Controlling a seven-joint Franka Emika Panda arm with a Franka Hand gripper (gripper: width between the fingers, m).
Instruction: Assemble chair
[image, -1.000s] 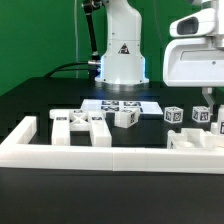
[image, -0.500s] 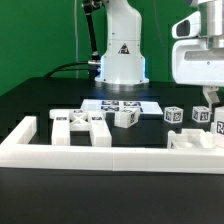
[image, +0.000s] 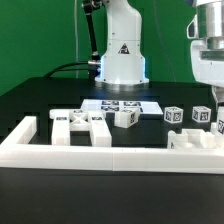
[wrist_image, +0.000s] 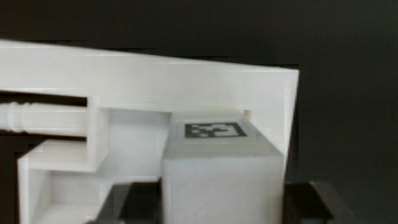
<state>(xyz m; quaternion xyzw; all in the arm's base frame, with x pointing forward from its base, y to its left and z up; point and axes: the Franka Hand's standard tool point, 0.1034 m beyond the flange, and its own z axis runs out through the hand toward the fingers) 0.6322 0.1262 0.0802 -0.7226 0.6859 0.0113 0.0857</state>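
Loose white chair pieces with tag markers lie on the black table. A flat group (image: 85, 125) lies at the exterior view's left, a small block (image: 126, 117) sits in the middle, and two cubes (image: 173, 115) (image: 200, 115) sit at the right. My gripper (image: 215, 98) hangs at the far right edge, just above another tagged piece (image: 218, 121). In the wrist view my gripper (wrist_image: 221, 205) is closed on a piece. Its dark fingers (wrist_image: 134, 200) stand on either side of a tagged white block (wrist_image: 222, 160), which stands at the corner of the white frame.
The marker board (image: 120, 104) lies in front of the robot base (image: 122, 55). A long white border frame (image: 100, 152) runs along the front, with its left end turned back toward the robot base.
My gripper and hand have turned at the exterior view's right, now partly out of that picture. The chair pieces on the table have not moved.
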